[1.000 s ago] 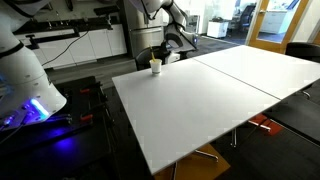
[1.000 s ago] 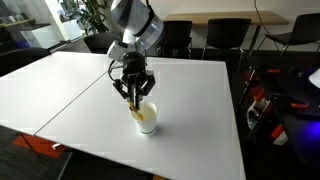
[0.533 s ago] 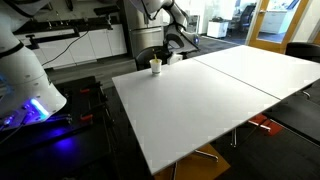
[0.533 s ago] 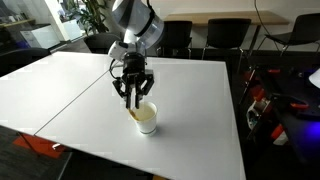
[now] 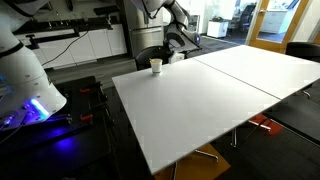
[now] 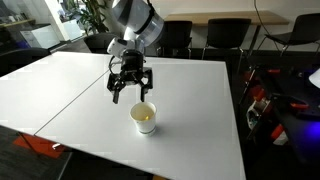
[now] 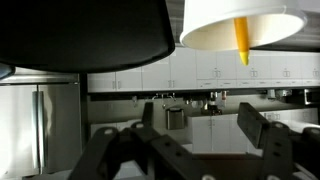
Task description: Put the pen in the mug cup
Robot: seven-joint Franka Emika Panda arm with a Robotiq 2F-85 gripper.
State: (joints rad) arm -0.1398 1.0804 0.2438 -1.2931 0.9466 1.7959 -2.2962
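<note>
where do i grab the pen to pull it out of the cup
Grip the pen by its top end, where it leans at the rim of the mug cup. Come straight down from above with the jaws across the thin shaft. The cup wall surrounds the rest of the pen, so a side approach looks blocked.

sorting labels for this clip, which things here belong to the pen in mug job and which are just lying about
Part of the job:
pen, standing in the cup
mug cup
gripper, jaws open, above the cup

Just there:
white table, only bears the cup
black chairs behind the table
white machine with a blue light, off to the side
</note>
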